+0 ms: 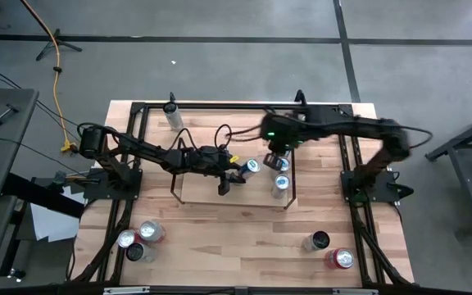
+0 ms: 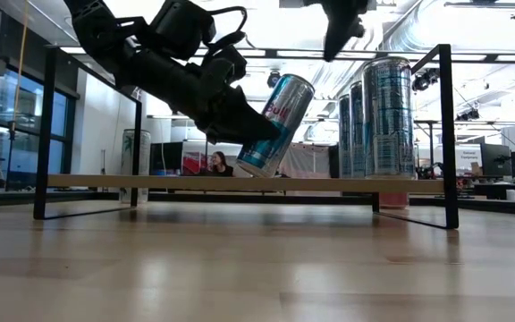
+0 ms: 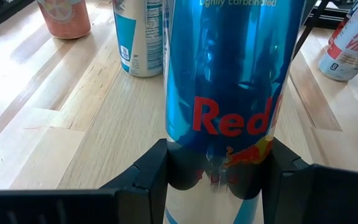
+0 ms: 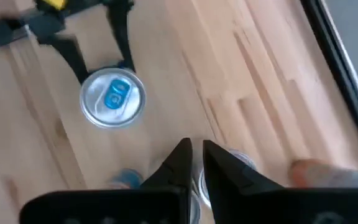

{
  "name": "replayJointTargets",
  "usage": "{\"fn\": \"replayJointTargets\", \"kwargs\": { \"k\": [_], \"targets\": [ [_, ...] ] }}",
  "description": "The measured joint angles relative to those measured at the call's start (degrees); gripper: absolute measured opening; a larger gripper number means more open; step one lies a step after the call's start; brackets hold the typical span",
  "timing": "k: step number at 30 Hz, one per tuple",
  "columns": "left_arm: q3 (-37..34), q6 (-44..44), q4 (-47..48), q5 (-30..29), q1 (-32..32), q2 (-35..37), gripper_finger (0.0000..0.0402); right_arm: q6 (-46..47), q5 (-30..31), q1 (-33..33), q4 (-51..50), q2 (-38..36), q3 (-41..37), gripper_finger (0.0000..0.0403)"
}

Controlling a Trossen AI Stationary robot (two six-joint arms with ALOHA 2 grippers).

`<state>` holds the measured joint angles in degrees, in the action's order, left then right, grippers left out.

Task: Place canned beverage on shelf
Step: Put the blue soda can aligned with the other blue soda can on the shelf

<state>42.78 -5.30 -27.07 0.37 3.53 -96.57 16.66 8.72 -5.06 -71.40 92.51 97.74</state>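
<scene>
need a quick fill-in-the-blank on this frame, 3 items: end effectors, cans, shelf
1. The left end effector grips a blue can that is ____, not upright.
2. The can's lower edge rests on the ____.
3. The right end effector hangs above the shelf with its fingers nearly ____.

Missing words: tilted; shelf; shut

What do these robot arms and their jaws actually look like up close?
Both arms are dark, almost black, built from slim jointed segments with thin black cables looping alongside. The left arm carries a small yellow tag near its wrist; the right arm shows a green indicator light. The left gripper has matte-black jaws that narrow toward the tips; the right gripper also has jaws tapering to points.
</scene>
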Motion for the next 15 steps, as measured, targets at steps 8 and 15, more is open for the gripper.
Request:
{"fn": "replayJointTargets", "kwargs": {
  "k": [8, 15],
  "targets": [
    [0.0, 0.0, -0.5, -0.3, 0.0, 0.0, 0.0123, 9.3, -3.8, 0.6, 21.1, -9.7, -17.4, 0.0001],
    [0.0, -0.1, -4.2, -1.0, 0.2, -1.7, 0.0123, 5.5, -3.4, 1.4, 24.8, -3.4, -18.0, 0.0]
  ]
}}
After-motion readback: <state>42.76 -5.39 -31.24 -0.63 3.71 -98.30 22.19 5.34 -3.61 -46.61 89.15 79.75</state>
